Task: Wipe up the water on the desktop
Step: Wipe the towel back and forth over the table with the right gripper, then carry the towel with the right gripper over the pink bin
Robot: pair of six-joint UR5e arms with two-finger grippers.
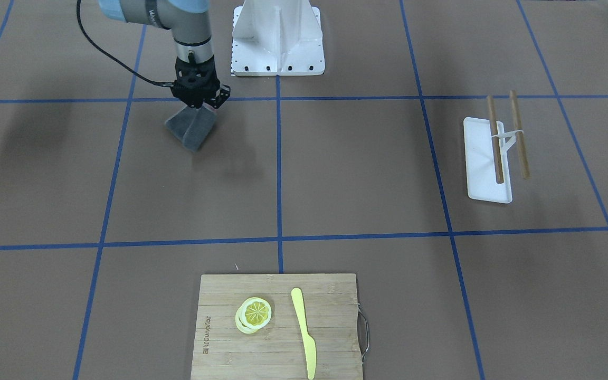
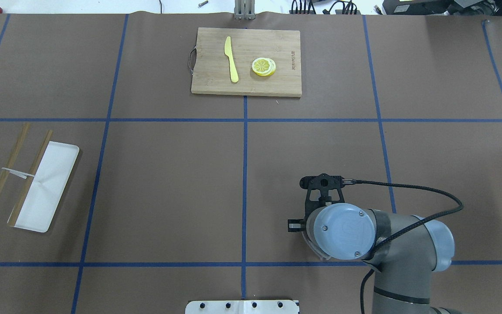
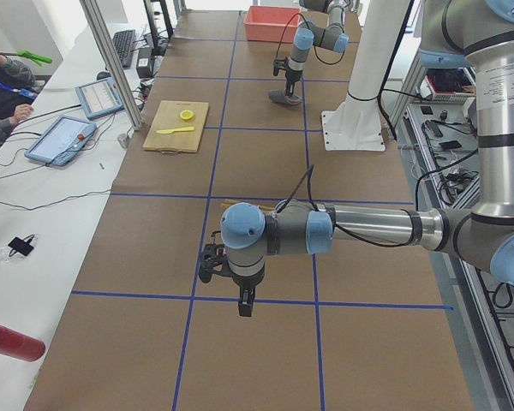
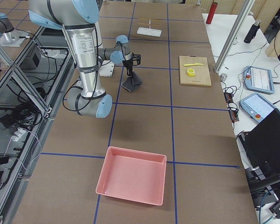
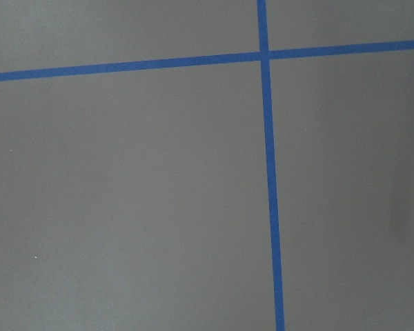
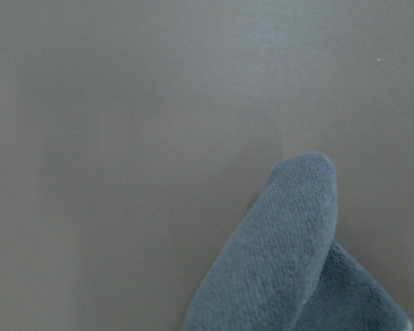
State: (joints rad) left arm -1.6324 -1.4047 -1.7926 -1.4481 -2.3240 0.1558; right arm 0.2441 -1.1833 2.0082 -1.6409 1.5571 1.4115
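Just beside the white base [image 1: 277, 47], on the robot's right of it, the right end effector [image 1: 198, 104] pointed down with its fingers clamped on the top of a grey cloth [image 1: 192, 129]. The cloth hung folded, and its lower edge appeared to touch the brown table [image 1: 362, 174] close to a blue tape line. Farther from the base, on the robot's left, a white tray [image 1: 481, 169] lay on the table with two wooden sticks [image 1: 495, 142] joined by a white band; one stick lay across the tray and the other just beside it. Beyond the tray, well apart from the base, the left end effector [image 3: 244, 301] hung over the table near a tape crossing, and I cannot tell whether its fingers were apart or together. Straight across the table from the base lay a cutting board [image 1: 277, 338] carrying stacked lemon slices [image 1: 254, 314] and a yellow knife [image 1: 304, 332]. Far to the base's other side sat a pink bin [image 4: 133, 181].
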